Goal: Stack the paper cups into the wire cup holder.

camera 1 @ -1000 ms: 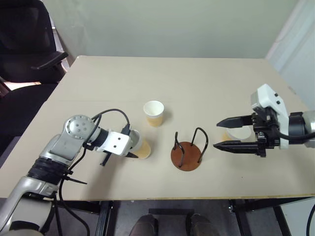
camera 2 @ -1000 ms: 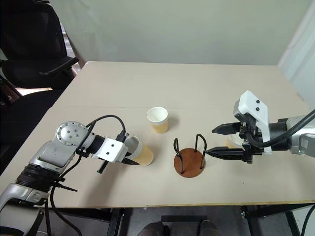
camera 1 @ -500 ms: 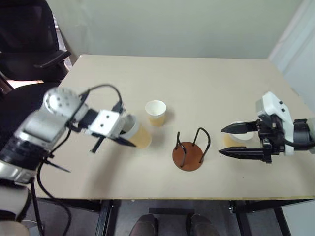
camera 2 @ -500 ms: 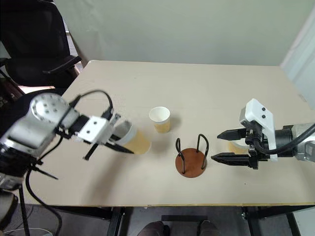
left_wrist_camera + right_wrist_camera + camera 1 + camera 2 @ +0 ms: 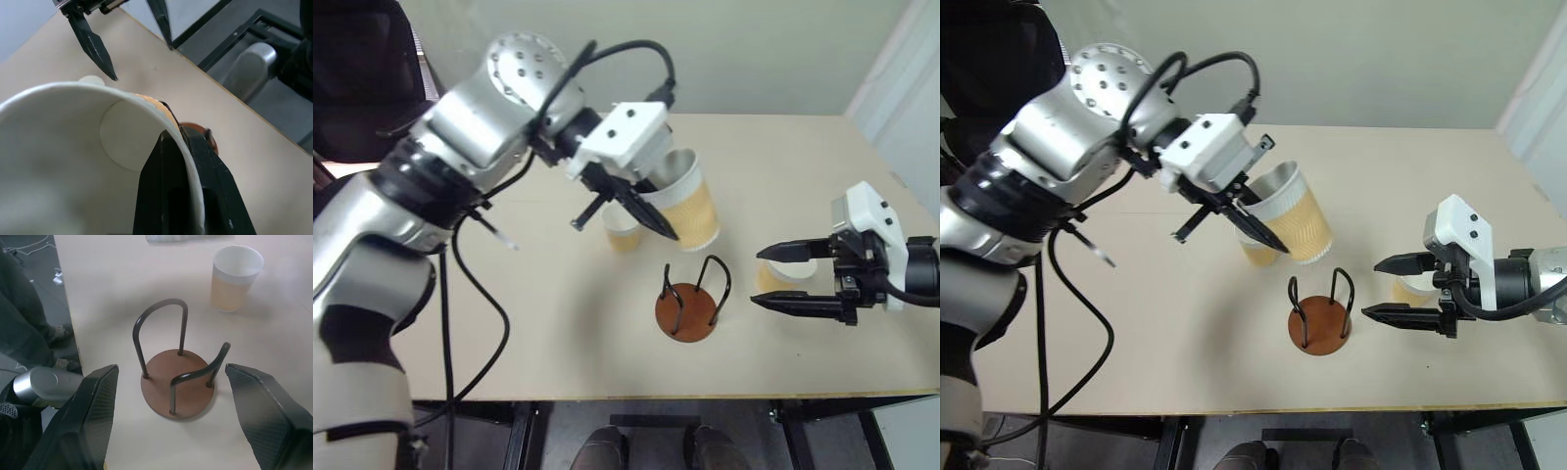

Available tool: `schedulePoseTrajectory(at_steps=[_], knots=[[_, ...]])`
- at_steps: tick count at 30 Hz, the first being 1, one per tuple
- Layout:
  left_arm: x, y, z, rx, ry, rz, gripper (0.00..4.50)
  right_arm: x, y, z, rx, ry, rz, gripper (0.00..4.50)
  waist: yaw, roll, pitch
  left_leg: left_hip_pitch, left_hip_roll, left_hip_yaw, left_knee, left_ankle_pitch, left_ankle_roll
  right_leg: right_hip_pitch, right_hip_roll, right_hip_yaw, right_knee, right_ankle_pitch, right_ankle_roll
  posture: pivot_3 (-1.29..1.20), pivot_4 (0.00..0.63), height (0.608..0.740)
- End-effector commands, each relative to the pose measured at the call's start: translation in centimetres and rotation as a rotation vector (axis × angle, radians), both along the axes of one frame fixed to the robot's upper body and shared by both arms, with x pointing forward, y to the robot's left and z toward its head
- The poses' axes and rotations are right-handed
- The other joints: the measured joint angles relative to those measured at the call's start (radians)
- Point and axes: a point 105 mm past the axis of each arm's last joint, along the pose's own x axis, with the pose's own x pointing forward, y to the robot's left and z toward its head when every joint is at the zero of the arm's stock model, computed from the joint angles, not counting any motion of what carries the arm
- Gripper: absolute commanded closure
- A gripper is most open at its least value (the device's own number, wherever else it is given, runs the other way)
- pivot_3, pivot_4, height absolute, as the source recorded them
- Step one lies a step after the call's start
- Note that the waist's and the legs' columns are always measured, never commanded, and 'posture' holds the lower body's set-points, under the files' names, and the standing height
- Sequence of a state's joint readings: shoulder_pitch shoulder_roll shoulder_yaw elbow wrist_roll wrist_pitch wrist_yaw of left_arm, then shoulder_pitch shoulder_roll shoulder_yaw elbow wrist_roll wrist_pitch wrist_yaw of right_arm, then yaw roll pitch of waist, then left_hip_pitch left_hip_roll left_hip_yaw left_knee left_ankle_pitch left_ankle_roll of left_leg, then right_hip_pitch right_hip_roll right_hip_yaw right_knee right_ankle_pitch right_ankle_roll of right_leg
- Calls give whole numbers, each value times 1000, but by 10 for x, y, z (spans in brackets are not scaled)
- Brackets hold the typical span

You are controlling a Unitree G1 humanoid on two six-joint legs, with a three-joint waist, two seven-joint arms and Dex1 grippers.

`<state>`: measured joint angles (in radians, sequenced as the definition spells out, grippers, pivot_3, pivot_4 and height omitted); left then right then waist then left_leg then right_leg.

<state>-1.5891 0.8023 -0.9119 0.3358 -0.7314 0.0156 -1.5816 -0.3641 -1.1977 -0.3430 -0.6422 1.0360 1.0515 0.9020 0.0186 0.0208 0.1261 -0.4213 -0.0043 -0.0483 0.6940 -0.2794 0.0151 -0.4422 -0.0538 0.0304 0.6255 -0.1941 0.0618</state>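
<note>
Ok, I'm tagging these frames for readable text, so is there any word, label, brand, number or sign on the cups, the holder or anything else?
None can be read.
Held paper cup: plain white and tan, no print.
Other paper cups: no print.
Wire cup holder: no label.
Left gripper and right gripper: no markings visible.

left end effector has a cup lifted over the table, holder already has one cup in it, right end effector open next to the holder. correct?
Not quite: the wire cup holder is empty, as the right wrist view shows. The rest stands: the left end effector holds a paper cup above the table, and the right end effector is open beside the holder.
</note>
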Motion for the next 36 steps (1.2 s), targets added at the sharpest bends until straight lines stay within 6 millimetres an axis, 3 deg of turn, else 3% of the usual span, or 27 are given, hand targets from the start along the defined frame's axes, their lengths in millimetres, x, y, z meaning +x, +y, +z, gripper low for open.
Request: schedulePoseTrajectory(at_steps=[1, 6, 17, 20, 31, 36], knots=[[-2, -2, 0, 35, -17, -48, 4477, -4, 0, 10, 4, -56, -19, 878, -1, 0, 0, 0, 0, 1, 0, 0, 0, 0, 1, -1, 0, 0, 1, 0, 150, 740], [3, -13, -23, 84, -27, -98, 4477, -8, -2, 10, 10, -60, -54, 878, 5, 0, 0, -2, 0, 0, 2, -2, 0, 0, 1, -1, -1, -2, 3, 0, 150, 740], [-6, -27, -55, 175, -88, -238, 4477, -21, -22, 21, -67, -36, -137, 878, 18, 0, 0, -3, -2, 0, 5, -4, 2, 1, 0, 0, -2, -2, 7, 0, 150, 740], [-6, -34, -56, 173, -118, -260, 3896, -21, -21, 21, -73, -38, -135, 878, 19, 0, 0, -3, -2, 0, 6, -4, 2, 1, 0, 0, -1, -2, 7, 0, 150, 740], [-1, -43, -43, 109, -171, -263, 134, -15, -30, 32, -126, -85, -174, 878, 18, 1, 0, -2, -2, 1, 6, -4, 2, 1, 0, 0, 0, -2, 8, 0, 150, 740], [5, -37, -4, -81, -110, -163, 60, 1, -36, 16, -213, -107, -195, 878, 18, 1, 0, -2, -2, 1, 6, -4, 3, 1, 0, 0, 0, -2, 8, 0, 150, 740]])
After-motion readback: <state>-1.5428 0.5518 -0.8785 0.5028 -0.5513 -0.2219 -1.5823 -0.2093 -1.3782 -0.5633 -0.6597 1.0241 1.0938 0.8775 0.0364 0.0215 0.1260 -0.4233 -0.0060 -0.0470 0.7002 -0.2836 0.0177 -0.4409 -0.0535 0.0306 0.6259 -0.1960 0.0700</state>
